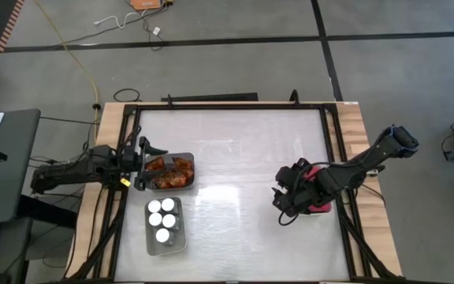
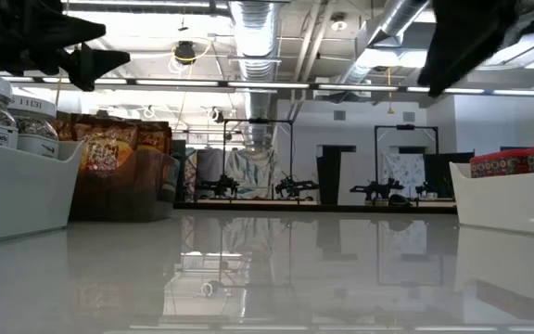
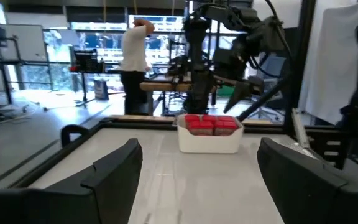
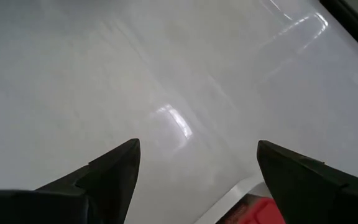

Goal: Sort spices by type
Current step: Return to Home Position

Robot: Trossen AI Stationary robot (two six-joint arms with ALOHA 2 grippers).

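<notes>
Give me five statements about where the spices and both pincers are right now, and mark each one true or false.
1. The white-lidded jars sit together in one grey tray. True.
2. The left pincer holds an orange packet. False: it is open and empty.
3. The red boxes lie in a white tray. True.
4. The right pincer is shut on a red box. False: it is open, holding nothing.
5. The orange packets share the jars' tray. False: they fill their own dark tray beside it.
</notes>
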